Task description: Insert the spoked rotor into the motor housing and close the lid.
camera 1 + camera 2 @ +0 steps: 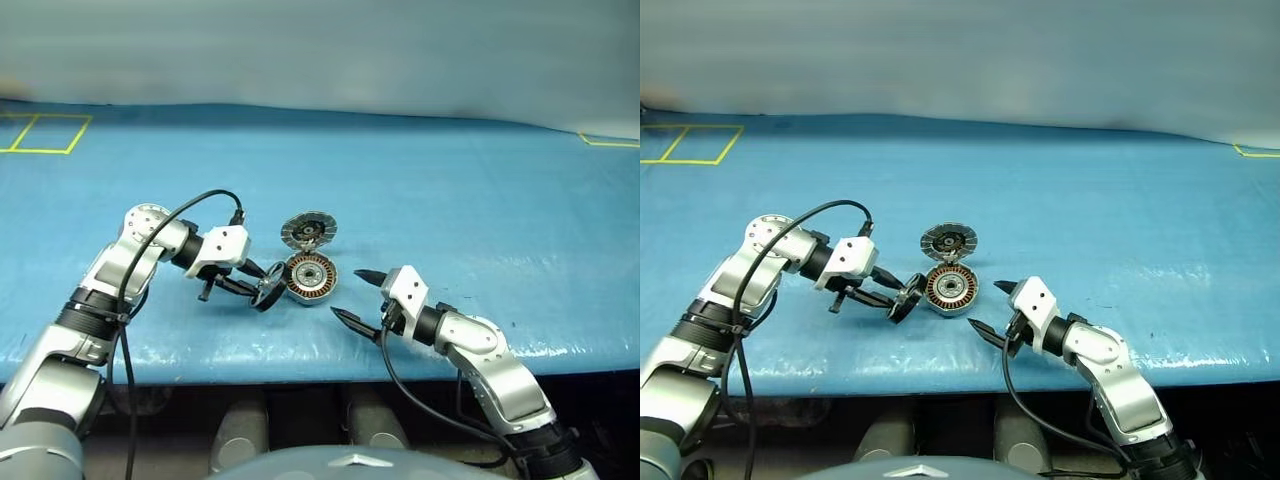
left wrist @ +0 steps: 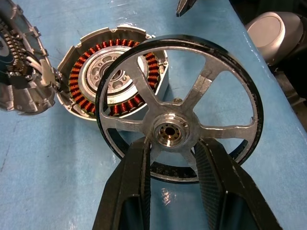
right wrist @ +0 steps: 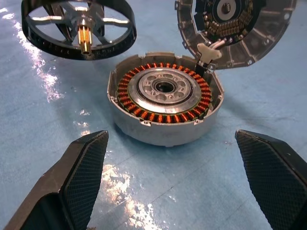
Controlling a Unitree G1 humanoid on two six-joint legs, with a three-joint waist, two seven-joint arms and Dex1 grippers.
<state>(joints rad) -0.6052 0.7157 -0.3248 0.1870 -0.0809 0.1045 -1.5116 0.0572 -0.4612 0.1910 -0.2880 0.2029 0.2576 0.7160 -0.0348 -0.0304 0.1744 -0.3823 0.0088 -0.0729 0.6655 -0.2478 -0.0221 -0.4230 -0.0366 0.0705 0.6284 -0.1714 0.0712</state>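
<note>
Looking along your right gripper, spread wide and empty, you see the brass shaft under the spoked rotor. Your left gripper pinches its hub, just beside the motor housing; the lid stands open.

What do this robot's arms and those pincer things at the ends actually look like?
Both arms are built of rounded silver-grey metal segments with black joint bands. A loose black cable loops along each arm to a white boxy wrist block. Each ends in a gripper, the left gripper and the right gripper, with two pointed black fingers whose inner faces carry a fine woven, textured pattern.
</note>
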